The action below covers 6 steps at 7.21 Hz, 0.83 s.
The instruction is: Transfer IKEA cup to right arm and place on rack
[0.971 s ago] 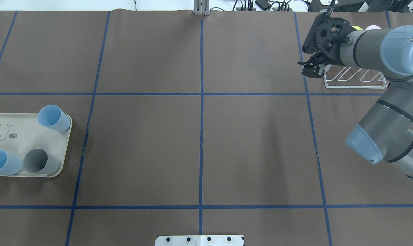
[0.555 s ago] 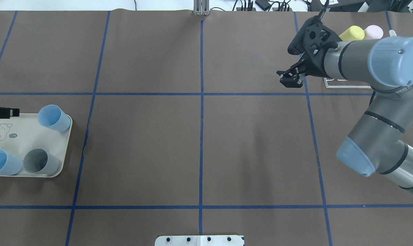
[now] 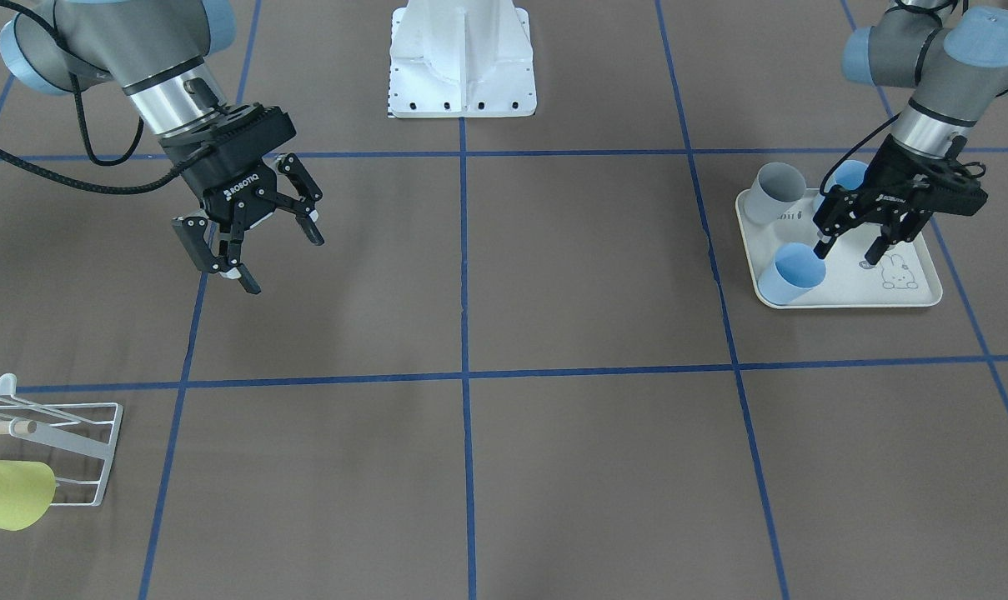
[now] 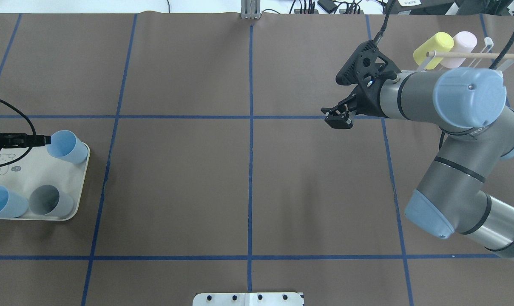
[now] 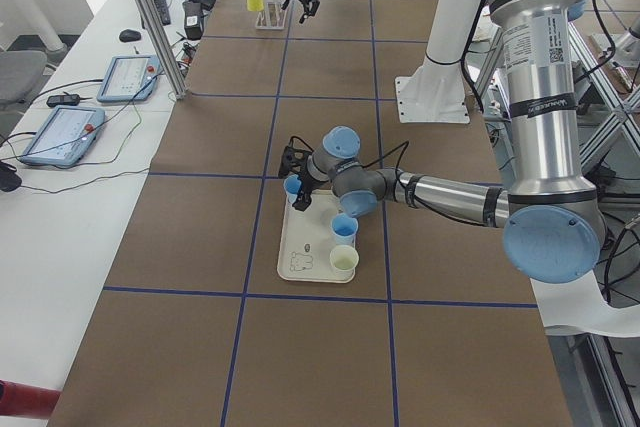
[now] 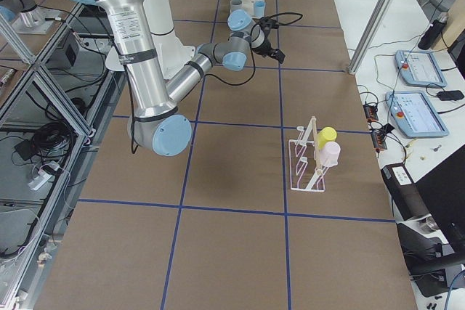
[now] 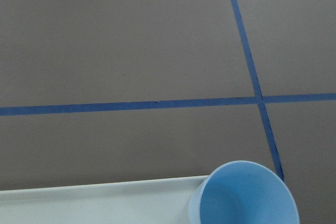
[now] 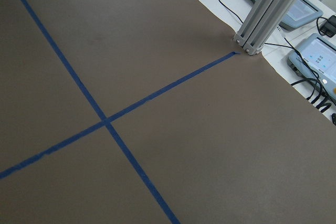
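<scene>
Left gripper, jaws spread and empty, hangs over the tray. The blue cup stands just under its one finger, on the side towards the table's centre (mouth up, long axis vertical). Right gripper, jaws likewise spread, hangs well apart, nearer the rack.

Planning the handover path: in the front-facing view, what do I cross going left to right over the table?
rack → right gripper, fingers spread → white robot base → tray
</scene>
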{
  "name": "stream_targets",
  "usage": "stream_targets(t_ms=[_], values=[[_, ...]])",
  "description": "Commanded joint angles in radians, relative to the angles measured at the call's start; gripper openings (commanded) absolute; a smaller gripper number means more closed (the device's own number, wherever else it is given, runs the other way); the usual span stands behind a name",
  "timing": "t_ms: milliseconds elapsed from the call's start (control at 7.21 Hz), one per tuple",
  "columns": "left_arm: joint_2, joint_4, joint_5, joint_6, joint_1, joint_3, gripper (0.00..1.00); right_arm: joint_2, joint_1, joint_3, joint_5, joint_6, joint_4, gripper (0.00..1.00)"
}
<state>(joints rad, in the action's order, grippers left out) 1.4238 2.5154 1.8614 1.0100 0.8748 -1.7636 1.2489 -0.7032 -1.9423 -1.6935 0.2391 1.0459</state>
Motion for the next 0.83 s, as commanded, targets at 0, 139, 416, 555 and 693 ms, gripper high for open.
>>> stream_targets(t_ms=[0, 139, 416, 555, 693], values=[[0.014, 0.000, -0.013, 0.022, -0.004, 0.010, 0.56, 0.001, 0.007, 0.000, 0.000, 0.000, 0.000, 0.99], [0.017, 0.000, -0.013, 0.025, -0.011, 0.007, 0.48, 0.001, 0.007, 0.000, 0.000, 0.000, 0.000, 0.99], [0.024, 0.000, -0.016, 0.025, -0.033, 0.007, 0.46, 0.001, 0.007, 0.000, 0.000, 0.000, 0.000, 0.99], [0.024, 0.000, -0.016, 0.025, -0.037, 0.007, 0.42, 0.003, 0.007, 0.000, 0.002, 0.000, -0.001, 0.99], [0.023, -0.003, -0.024, 0.025, -0.040, 0.007, 0.39, 0.004, 0.007, 0.000, 0.002, 0.000, 0.000, 0.99]])
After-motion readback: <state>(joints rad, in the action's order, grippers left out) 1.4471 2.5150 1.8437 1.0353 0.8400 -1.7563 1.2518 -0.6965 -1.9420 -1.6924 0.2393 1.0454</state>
